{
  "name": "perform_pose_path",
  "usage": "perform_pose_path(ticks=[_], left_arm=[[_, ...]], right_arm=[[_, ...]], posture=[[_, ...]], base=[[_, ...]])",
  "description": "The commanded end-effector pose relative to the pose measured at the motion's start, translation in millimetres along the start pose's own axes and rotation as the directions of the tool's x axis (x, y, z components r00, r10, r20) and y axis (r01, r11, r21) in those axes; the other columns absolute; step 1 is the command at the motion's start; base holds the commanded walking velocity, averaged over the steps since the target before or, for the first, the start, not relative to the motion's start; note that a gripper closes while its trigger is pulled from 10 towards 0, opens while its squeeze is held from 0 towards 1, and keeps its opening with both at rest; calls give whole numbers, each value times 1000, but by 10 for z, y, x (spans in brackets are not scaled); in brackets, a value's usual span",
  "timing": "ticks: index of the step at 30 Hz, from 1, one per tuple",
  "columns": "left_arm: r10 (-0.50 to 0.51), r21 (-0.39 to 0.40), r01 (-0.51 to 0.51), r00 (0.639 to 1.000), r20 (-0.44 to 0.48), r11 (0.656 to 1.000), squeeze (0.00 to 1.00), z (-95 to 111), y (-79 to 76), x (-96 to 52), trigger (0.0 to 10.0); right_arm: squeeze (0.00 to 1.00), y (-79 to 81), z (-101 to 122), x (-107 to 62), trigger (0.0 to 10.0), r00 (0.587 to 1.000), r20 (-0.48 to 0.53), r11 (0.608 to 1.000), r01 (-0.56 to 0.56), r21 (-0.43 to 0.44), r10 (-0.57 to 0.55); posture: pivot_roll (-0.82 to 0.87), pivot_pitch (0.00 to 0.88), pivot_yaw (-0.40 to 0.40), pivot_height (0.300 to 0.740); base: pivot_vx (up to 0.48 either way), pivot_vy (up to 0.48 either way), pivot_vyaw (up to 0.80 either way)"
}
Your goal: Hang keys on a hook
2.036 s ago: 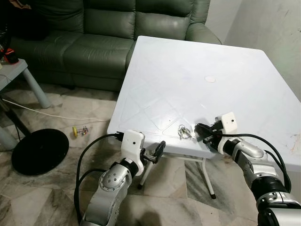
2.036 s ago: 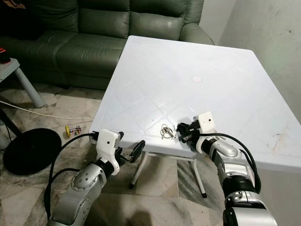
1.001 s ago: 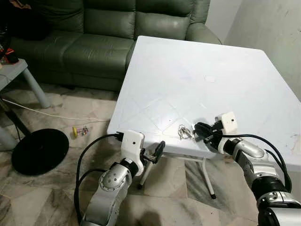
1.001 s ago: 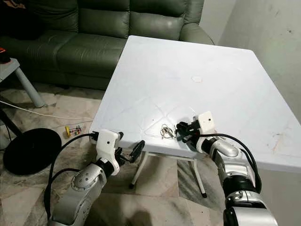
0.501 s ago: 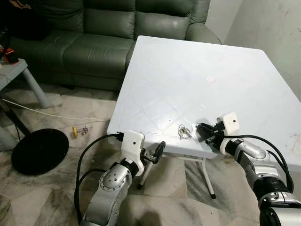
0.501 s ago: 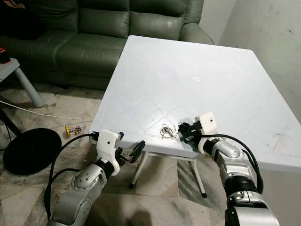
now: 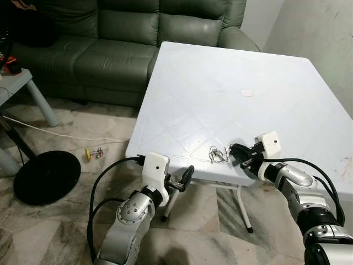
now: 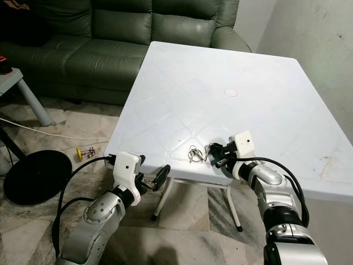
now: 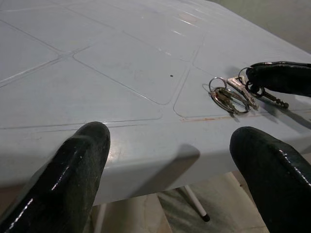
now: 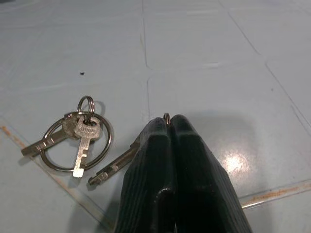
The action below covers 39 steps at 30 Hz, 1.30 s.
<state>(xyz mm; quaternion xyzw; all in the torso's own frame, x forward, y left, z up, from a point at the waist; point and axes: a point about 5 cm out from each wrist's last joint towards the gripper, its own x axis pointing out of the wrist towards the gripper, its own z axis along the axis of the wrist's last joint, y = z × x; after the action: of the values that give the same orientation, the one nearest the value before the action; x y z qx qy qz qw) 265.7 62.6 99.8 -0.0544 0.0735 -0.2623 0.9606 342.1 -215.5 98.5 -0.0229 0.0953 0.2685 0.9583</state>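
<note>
A bunch of silver keys (image 7: 218, 155) lies on the white table (image 7: 220, 83) close to its front edge. My right gripper (image 7: 234, 150) rests on the table just right of the bunch, shut. In the right wrist view a small ring (image 10: 166, 116) pokes out between the closed fingertips, and one key (image 10: 112, 167) sticks out beside them. The large ring with two keys (image 10: 80, 141) lies flat nearby. My left gripper (image 7: 185, 178) is open, held just above and in front of the table edge, facing the keys (image 9: 228, 94).
A green sofa (image 7: 110, 49) stands behind the table. On the marble floor to the left are a black round base (image 7: 47, 176), a white cable and a small yellow item (image 7: 88, 153). A grey side table (image 7: 16, 83) is at far left. A small white disc (image 7: 246, 93) lies on the table.
My right gripper has stayed beside the keys. The left arm has not moved.
</note>
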Motion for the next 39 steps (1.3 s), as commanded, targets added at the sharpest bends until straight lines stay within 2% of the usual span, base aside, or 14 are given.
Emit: perform_pose_path(ticks=[1,7,8,13,14,19,24,26,28,29,30,34,36,39], left_arm=[[-26,-22,26,999,23,999,0,54,-115,45,10000],[-5,-13,6,999,52,1000,0,109,-81,77,10000],[5,-18,-4,997,71,1000,0,151,-52,96,10000],[35,-26,-32,993,115,999,0,270,40,136,10000],[61,-11,-60,986,152,998,0,365,134,156,10000],[124,-26,-122,967,224,992,0,562,375,175,10000],[160,-64,-148,951,264,987,0,628,506,141,10000],[159,-66,-147,951,263,987,0,615,520,128,10000],[161,-101,-139,953,255,985,0,559,534,94,10000],[163,-105,-141,957,241,984,0,524,544,83,10000],[164,-104,-143,958,235,984,0,499,552,76,10000],[166,-81,-151,961,220,985,0,460,587,78,10000],[203,-126,-175,945,256,976,0,565,613,104,10000],[218,-119,-192,940,263,974,0,605,622,114,10000]], right_arm=[[0,-37,86,-10,0,999,46,1000,2,1,-2],[0,-47,363,30,0,962,257,994,72,83,-91],[0,-52,465,32,0,935,329,987,100,125,-137],[0,-29,629,21,0,879,427,973,148,175,-211],[0,12,709,-3,0,843,477,965,179,191,-251],[0,189,795,-116,0,794,550,964,184,190,-260],[0,351,730,-246,431,779,544,949,223,224,-312],[0,407,707,-278,78,779,543,947,220,233,-315],[0,491,649,-322,4706,781,523,937,241,252,-342],[0,516,620,-333,9451,782,513,933,256,254,-355],[0,532,595,-341,10000,783,501,927,271,259,-369],[0,605,490,-356,10000,793,451,909,319,267,-410],[0,648,466,-365,10000,792,437,902,330,279,-425],[0,649,472,-361,10000,782,427,890,373,264,-454]], posture=[[68,101,-95,740],[73,85,-96,740],[76,74,-94,740],[74,56,-91,740],[73,52,-89,740],[73,24,-84,740],[72,0,-77,740],[70,0,-75,740],[71,0,-77,740],[71,0,-77,740],[72,0,-79,740],[74,0,-73,740],[83,0,-72,740],[89,0,-75,740]], base=[[0,0,0],[0,0,0],[0,0,0],[0,0,0],[0,0,0],[0,0,0],[0,0,0],[0,0,0],[0,0,0],[0,0,0],[0,0,0],[0,0,0],[0,0,0],[0,0,0]])
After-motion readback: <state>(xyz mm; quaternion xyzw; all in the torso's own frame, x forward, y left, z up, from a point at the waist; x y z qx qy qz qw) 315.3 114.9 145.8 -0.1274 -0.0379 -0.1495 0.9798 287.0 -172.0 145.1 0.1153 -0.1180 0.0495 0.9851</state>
